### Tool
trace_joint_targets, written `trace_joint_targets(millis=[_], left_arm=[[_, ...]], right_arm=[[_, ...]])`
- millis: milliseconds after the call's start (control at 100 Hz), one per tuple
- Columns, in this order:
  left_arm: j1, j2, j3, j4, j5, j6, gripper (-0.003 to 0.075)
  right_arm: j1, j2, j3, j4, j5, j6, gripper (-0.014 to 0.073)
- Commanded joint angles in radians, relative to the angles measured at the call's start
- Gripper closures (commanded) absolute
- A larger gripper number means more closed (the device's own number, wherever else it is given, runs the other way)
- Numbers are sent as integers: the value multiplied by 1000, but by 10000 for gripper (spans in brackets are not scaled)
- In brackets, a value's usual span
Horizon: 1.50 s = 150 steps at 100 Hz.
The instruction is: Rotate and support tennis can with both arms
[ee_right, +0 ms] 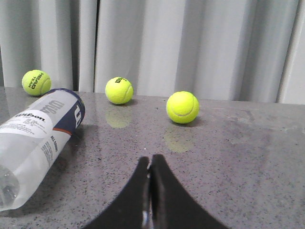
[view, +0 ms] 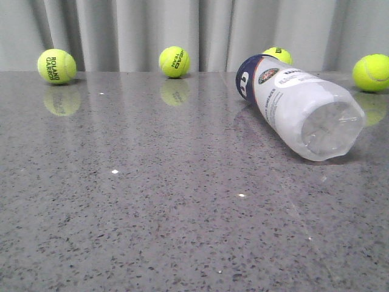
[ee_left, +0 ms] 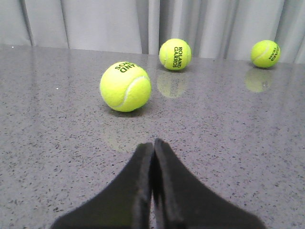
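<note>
clear plastic tennis can [view: 301,109] lying flat on speckled grey table [view: 152,213]
only wrist views show the left tool [ee_left: 153,145] and right tool [ee_right: 150,160], both pressed together, holding nothing.

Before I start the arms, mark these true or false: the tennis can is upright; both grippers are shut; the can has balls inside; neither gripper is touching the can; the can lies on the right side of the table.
1. The tennis can is upright. False: it lies on its side on the table.
2. The left gripper and right gripper are shut. True.
3. The can has balls inside. False: it looks empty.
4. Neither gripper touches the can. True.
5. The can lies on the right side. True.
</note>
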Motion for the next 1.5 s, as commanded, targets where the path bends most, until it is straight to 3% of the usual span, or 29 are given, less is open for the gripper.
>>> trace_joint_targets(millis=[0,920,1250,1490], left_arm=[[-4,-33,47,-7,-76,-8,740],[-4,-33,47,-7,-76,-8,740],[-4,-33,47,-7,-76,-8,740],[-4,-33,47,-7,-76,-8,740]], right_arm=[[-4,-30,-20,-3,-85,0,660],[-4,-30,-39,-2,-134,0,660],[-4,91,-314,-2,275,0,660],[-4,300,-481,-2,405,0,660]])
